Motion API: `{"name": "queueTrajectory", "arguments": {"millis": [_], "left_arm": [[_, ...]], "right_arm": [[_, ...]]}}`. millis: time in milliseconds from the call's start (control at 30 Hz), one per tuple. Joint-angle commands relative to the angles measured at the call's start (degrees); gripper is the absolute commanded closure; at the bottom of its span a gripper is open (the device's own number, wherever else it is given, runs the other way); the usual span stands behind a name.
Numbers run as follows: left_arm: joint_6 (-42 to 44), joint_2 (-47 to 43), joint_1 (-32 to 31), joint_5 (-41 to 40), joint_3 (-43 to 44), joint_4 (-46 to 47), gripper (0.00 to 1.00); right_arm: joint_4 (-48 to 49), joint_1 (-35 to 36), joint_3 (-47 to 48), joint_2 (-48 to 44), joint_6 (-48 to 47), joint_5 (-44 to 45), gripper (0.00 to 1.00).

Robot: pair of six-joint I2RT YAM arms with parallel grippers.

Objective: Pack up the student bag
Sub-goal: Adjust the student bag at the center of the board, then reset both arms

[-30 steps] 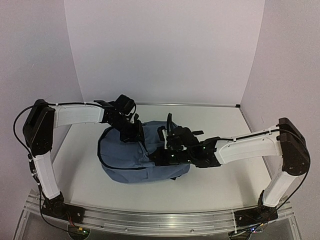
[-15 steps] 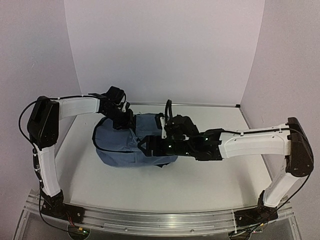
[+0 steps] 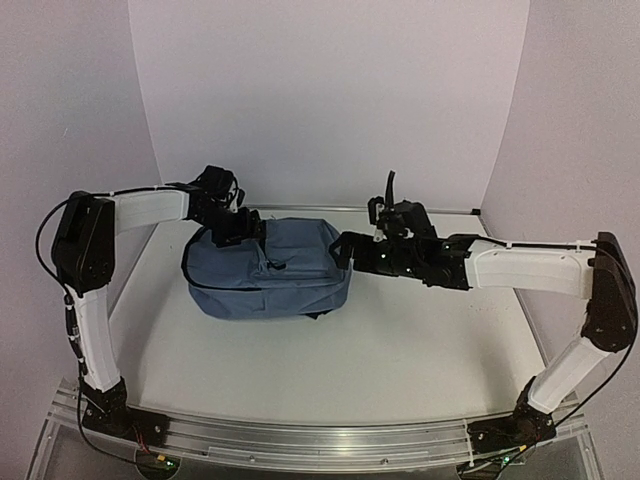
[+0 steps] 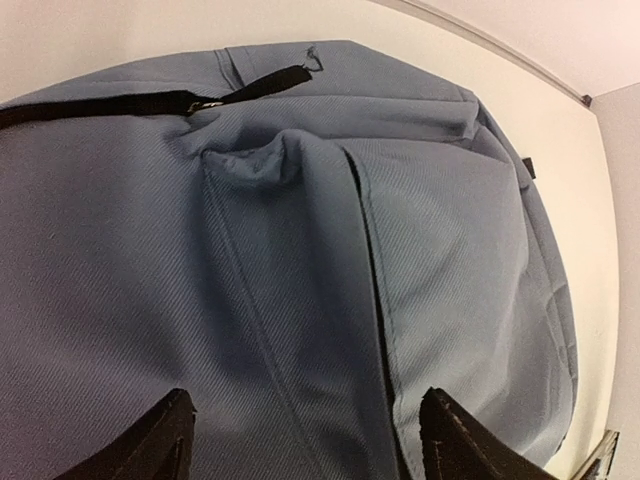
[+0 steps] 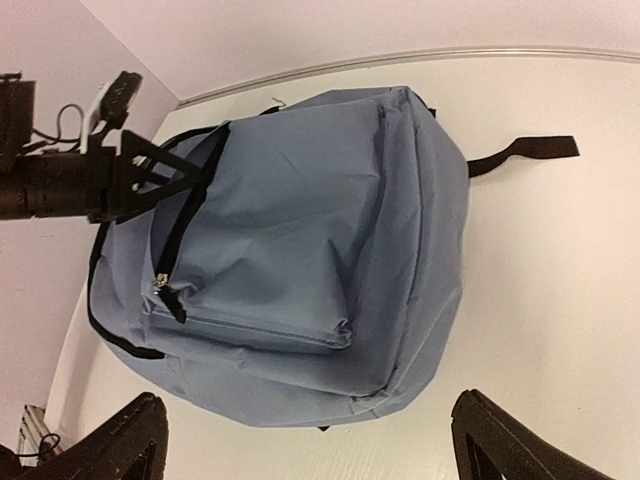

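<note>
**Left gripper.** The left gripper (image 4: pixel 305 445) has its jaws apart. Its two black fingers (image 4: pixel 160 445) stand at the bottom corners of the left wrist view, with slate-blue fabric across the whole gap between them. No fold or strap is pinched. Whether the fingertips rest on the fabric cannot be told. In the top view this gripper sits at the far left corner of the student bag (image 3: pixel 275 270), and its white arm reaches in from the left.

**Right gripper.** The right gripper (image 5: pixel 315 450) also has its jaws fully apart. Its fingertips (image 5: pixel 125 445) show at the bottom corners of the right wrist view, and nothing is gripped between them. In the top view it lies just beside the right end of the bag. Contact with the bag cannot be confirmed.

**Student bag.** The bag lies flat on the white table (image 3: pixel 430 345), left of centre and toward the back wall (image 3: pixel 330 100). It is between the two grippers.
- The front pocket (image 5: pixel 265 265) faces up.
- The pocket's black zip (image 5: pixel 185 230) runs along the side nearer the left gripper, with its pull (image 5: pixel 160 288) at one end.
- A second line of black zip trim (image 5: pixel 100 300) curves round the bag's edge on that same side.
- One black strap (image 5: pixel 525 150) pokes out from under the bag and lies flat on the table.
</note>
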Motion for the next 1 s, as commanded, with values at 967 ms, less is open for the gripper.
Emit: {"name": "queueTrajectory", "arguments": {"millis": [967], "left_arm": [[3.9,-73.0,17.7,-28.4,-36.9,-3.6,0.00]], "right_arm": [[15.1,-30.8,-25.8,-47.8,-26.6,13.7,0.02]]}}
